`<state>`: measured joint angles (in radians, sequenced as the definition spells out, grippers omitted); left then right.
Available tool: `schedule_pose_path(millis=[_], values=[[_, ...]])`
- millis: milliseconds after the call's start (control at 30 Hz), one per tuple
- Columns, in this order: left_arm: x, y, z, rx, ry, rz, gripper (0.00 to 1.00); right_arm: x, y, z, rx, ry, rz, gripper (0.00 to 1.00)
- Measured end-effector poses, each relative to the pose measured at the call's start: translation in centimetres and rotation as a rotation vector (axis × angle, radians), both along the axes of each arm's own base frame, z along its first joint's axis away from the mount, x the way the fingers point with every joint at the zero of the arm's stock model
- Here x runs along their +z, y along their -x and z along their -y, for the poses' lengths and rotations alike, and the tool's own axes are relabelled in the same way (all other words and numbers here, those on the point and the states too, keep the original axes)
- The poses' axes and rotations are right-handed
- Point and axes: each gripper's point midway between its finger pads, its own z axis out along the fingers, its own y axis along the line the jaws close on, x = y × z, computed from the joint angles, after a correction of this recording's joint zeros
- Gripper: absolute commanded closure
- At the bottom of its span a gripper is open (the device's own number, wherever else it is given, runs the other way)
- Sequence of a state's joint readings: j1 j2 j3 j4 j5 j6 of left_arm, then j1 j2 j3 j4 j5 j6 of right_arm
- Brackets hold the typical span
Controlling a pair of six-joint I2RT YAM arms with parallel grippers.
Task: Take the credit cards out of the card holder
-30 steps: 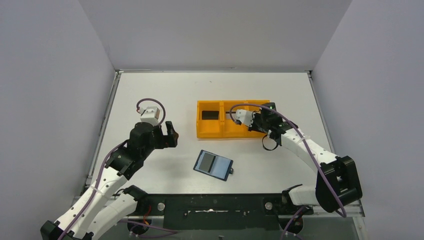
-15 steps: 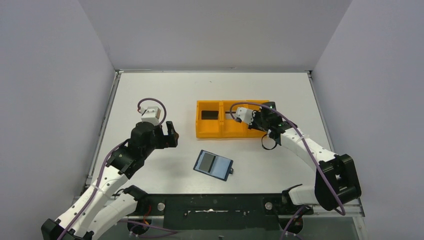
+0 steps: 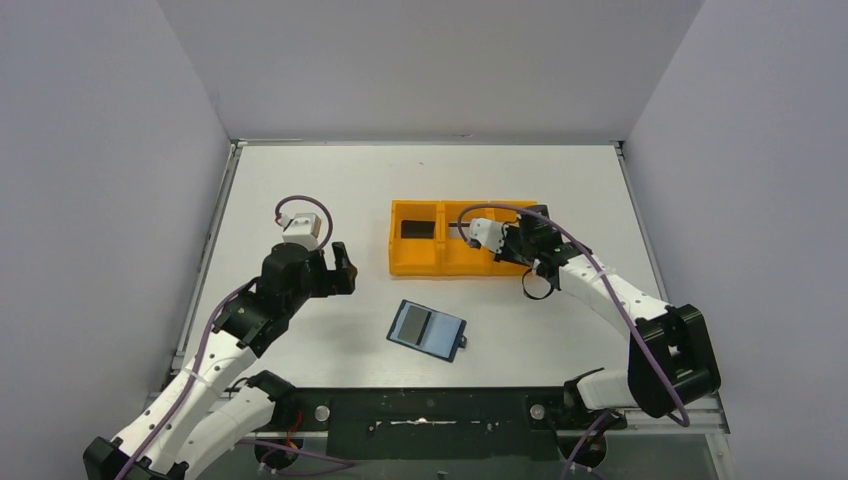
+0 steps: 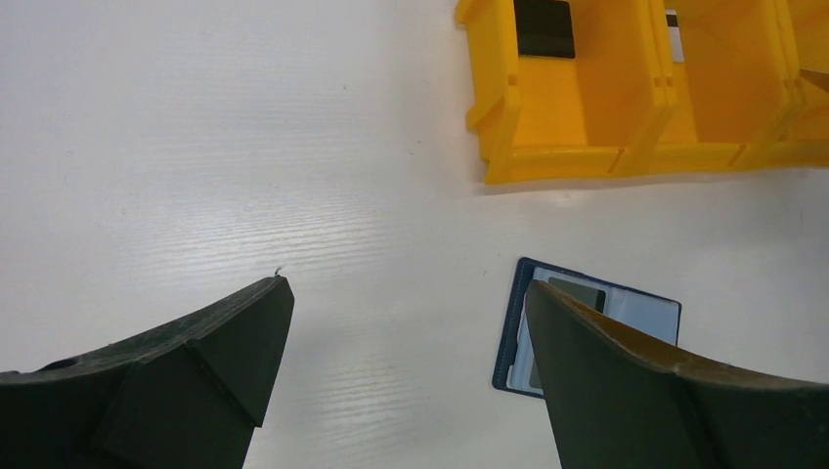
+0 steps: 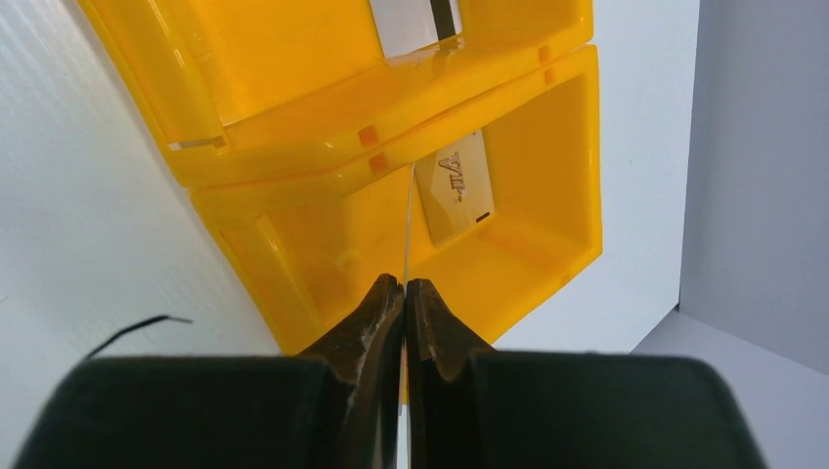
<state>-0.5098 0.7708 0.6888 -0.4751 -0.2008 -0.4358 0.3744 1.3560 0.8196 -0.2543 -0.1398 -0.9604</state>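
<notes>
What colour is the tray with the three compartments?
The tray is orange-yellow all over, walls and dividers alike. It shows best in the right wrist view.

Light: bright, even, from overhead
Shadows: faint, soft-edged
Glare: pale sheen on the table
Focus: top view sharp; wrist views soft close up

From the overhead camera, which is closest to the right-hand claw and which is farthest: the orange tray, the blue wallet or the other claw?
1. Orange tray: directly under the right gripper.
2. Card holder: lying open on the table, nearer the arms' bases.
3. Left gripper: farthest, off to the left.
</notes>
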Motion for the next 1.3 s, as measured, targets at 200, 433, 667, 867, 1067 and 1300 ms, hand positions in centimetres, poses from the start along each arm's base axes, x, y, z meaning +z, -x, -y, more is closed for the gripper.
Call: schedule_pose_path(millis=[200, 433, 667, 867, 1067, 1300], values=[[-0.1, 0.0, 0.0, -0.002, 0.001, -0.003, 0.09, -0.2, 0.6, -1.2, 0.049, -0.025, -0.021, 1.0], [-0.1, 0.0, 0.0, -0.002, 0.0, -0.003, 0.09, 0.0, 0.3, -1.2, 0.052, -0.013, -0.003, 1.0], [-0.1, 0.0, 0.0, -0.004, -0.001, -0.004, 0.09, -0.6, -2.0, -1.2, 0.062, 0.04, 0.019, 1.0], [-0.1, -0.1, -0.1, 0.001, -0.001, -0.004, 0.09, -1.8, -3.8, -0.6, 0.077, 0.082, 0.013, 1.0], [-0.1, -0.1, -0.1, 0.003, -0.001, -0.003, 0.09, -2.2, -5.9, -0.4, 0.091, 0.106, 0.034, 1.0], [-0.1, -0.2, -0.3, 0.009, -0.001, -0.003, 0.09, -3.9, -7.3, -0.3, 0.108, 0.127, 0.029, 0.98]])
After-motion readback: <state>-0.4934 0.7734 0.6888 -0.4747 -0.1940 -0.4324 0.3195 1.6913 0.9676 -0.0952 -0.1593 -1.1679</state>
